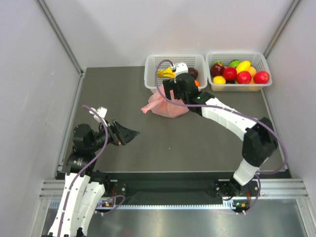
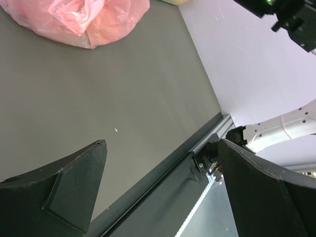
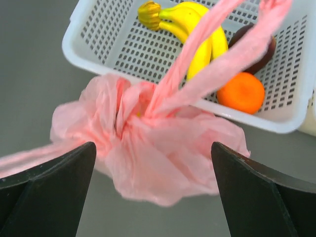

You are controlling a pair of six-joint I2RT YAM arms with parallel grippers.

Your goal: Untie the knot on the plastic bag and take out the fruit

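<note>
While the left pincer point(image 2: 162, 143) is held apart far from the plastic bag point(image 1: 165, 106), the right pincer point(image 3: 153, 148) is spread above it.

The plastic bag point(image 3: 163, 168) is thin, crinkly film; basket point(image 3: 108, 34) probably moulded plastic; table point(image 3: 29, 74) matt.

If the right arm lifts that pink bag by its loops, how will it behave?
Probably floppy: the bag is thin, crinkled film that lies slumped. Its loops look like soft strips, so they would likely stretch and bunch rather than hold shape. The bulging body suggests contents that may shift or swing.
</note>
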